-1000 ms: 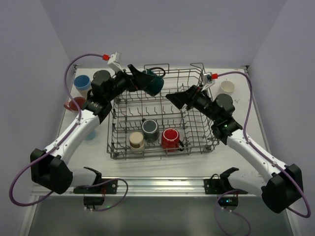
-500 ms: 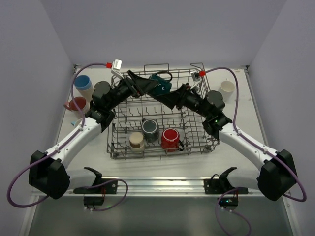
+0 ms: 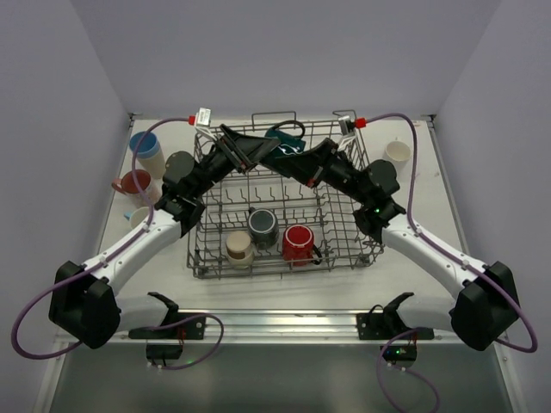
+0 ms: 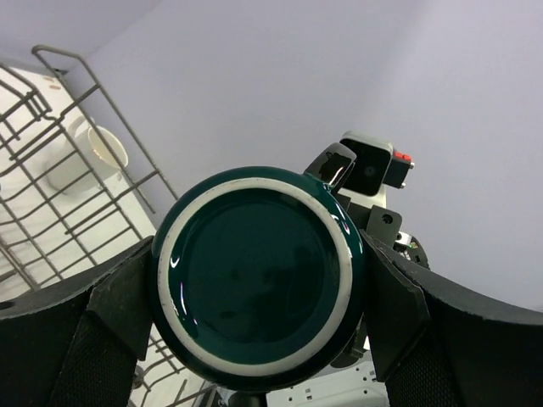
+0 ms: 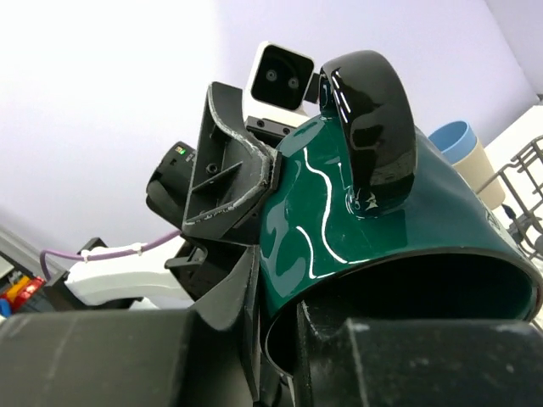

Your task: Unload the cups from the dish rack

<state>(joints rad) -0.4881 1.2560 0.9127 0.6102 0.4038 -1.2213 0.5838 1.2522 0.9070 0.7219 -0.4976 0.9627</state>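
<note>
From where I stand this is a handover in mid-air, partway through the unloading. The dark teal mug (image 4: pixel 254 275) hangs above the far end of the dish rack (image 3: pixel 284 272), clear of the wires, its base turned toward the left arm and its mouth toward the right. The left gripper (image 3: pixel 261 148) grasps it across the body, its jaws spread wide around it with a finger on each flank. The right gripper (image 3: pixel 293 157) is clenched on the rim, one finger inside the mouth and the other against the outer wall just below the black handle, so both arms have hold of the one mug. Three cups wait in the near part of the rack: a beige cup (image 3: pixel 239 247), a dark grey cup (image 3: pixel 263 225) and a red mug (image 3: pixel 298 241). A blue cup (image 3: pixel 145 148) and a cream cup (image 3: pixel 397 153) stand out on the table (image 3: pixel 275 292), left and right of the rack. I judge that the next move calls for the left jaws to let go first, cleanly, before the right arm draws away. That thin pinch on the wall must then carry the whole weight, so a slow swing to bare table on the right seems wise.
</note>
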